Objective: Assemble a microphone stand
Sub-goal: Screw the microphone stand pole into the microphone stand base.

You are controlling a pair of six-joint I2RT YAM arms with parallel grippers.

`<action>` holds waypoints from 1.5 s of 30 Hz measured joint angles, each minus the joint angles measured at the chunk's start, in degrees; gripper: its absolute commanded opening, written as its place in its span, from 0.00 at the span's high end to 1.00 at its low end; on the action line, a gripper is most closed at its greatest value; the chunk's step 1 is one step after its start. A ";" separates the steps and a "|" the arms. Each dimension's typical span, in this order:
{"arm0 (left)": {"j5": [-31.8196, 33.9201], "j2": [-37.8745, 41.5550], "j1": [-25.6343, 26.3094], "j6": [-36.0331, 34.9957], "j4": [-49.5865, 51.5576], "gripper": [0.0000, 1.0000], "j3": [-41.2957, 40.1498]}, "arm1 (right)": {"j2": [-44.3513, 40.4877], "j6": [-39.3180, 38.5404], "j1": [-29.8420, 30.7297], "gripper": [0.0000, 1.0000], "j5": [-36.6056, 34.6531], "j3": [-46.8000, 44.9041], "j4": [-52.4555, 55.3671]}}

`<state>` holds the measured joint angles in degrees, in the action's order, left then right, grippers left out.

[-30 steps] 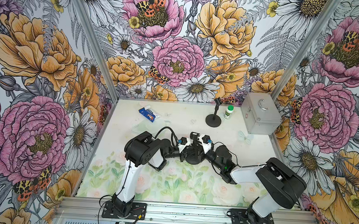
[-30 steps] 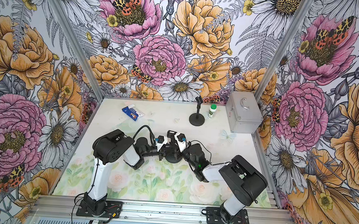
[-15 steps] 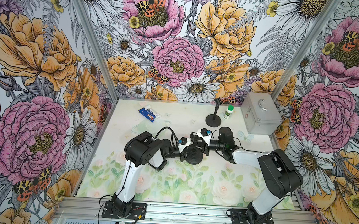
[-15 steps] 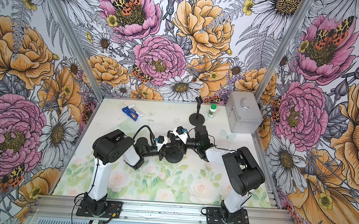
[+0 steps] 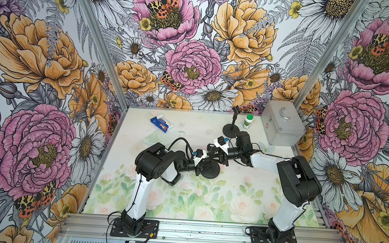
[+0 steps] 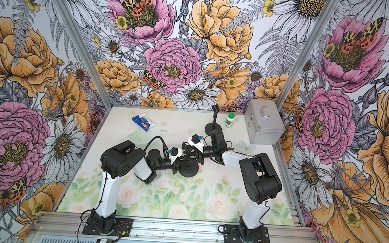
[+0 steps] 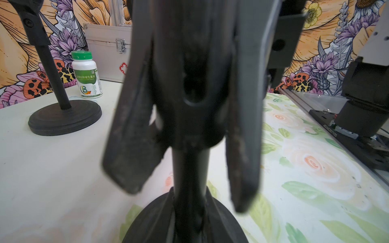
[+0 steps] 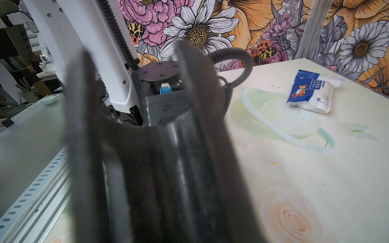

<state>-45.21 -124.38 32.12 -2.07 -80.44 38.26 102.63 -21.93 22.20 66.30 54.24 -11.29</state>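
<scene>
A black microphone stand stands upright mid-table on its round base. My left gripper reaches in from the left and is shut on the pole low down, just above the base. From the right, my right gripper comes in higher up. Its two fingers press on either side of the clip at the pole's top. In the right wrist view the dark pole fills the gap between its blurred fingers.
A second, complete black stand is at the back, next to a green-capped white bottle. A silver metal case sits in the back right corner. A blue and white packet lies back left.
The right forearm has swung from the front right toward the back, with its gripper staying at the top of the stand. The left arm and the stand have not moved.
</scene>
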 measured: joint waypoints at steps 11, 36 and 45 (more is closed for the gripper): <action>-1.18 -0.20 0.28 -1.03 -0.37 0.79 0.00 | -9.53 22.47 16.96 1.00 -56.68 -25.77 -42.88; -2.01 -0.26 0.66 -0.90 -0.44 0.84 0.00 | -7.39 6.88 1.64 0.67 -7.91 -11.50 -19.34; -1.90 -0.26 0.68 -0.94 -0.39 0.81 0.00 | -7.85 10.82 1.64 1.00 -10.45 -14.16 -25.18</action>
<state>-47.11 -124.64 32.80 -3.01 -80.84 38.26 94.78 -11.11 23.83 55.86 40.07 -36.47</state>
